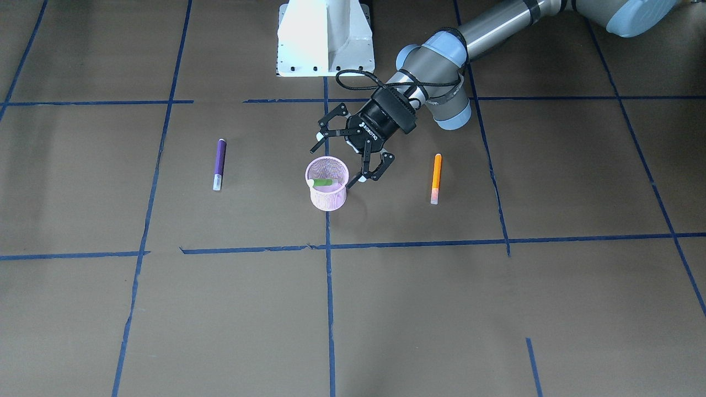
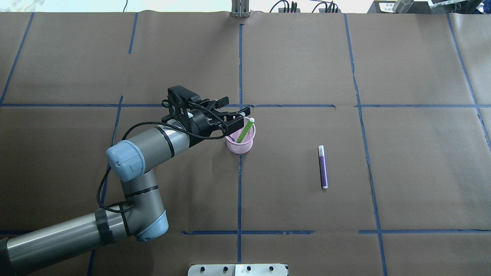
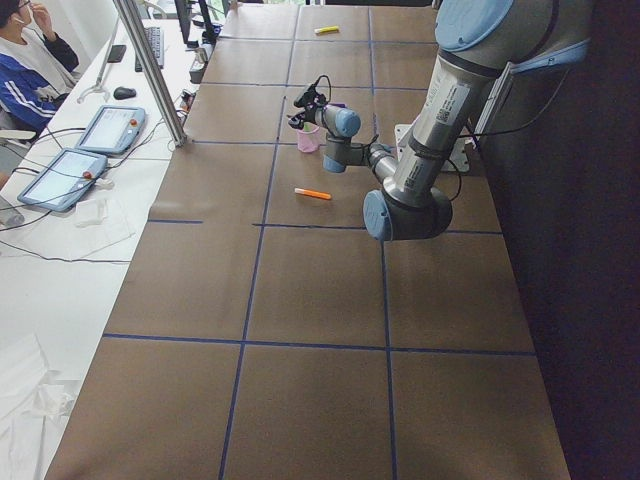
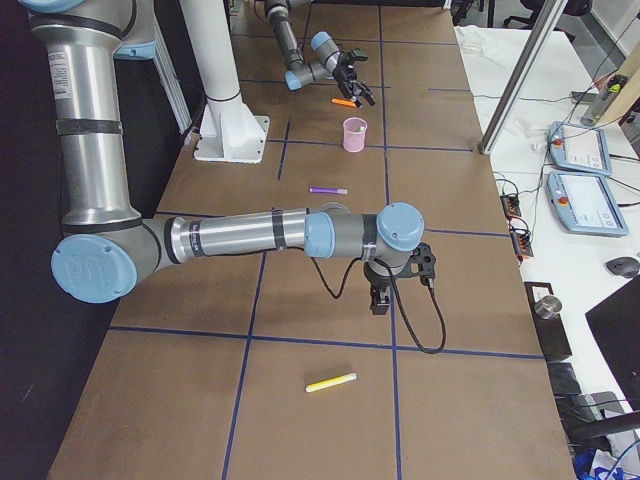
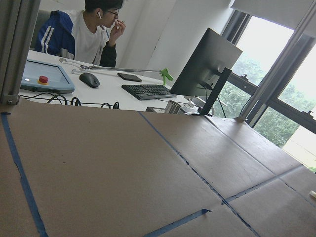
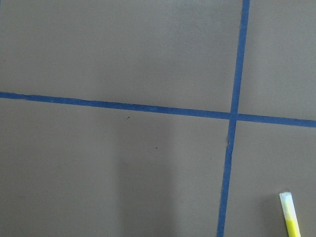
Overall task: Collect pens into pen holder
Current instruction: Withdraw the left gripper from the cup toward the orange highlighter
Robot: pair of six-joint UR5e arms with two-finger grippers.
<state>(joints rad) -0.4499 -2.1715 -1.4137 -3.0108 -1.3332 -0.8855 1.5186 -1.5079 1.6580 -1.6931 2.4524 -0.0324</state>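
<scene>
The pink mesh pen holder (image 1: 329,199) stands at the table's middle, also in the overhead view (image 2: 240,147). The green pen (image 1: 323,182) leans inside it, its top over the rim (image 2: 245,129). My left gripper (image 1: 337,163) is open and empty, tilted just above and beside the cup's rim (image 2: 238,107). The purple pen (image 1: 219,164) lies flat on the table (image 2: 323,167). The orange pen (image 1: 436,178) lies flat on the other side of the cup; my left arm hides it in the overhead view. My right gripper (image 4: 380,298) shows only in the exterior right view, open and empty.
A yellow pen (image 4: 330,382) lies near my right gripper at the table's right end, also in the right wrist view (image 6: 291,221). The white robot base (image 1: 325,38) stands behind the cup. An operator (image 5: 89,29) sits at a desk beyond the table.
</scene>
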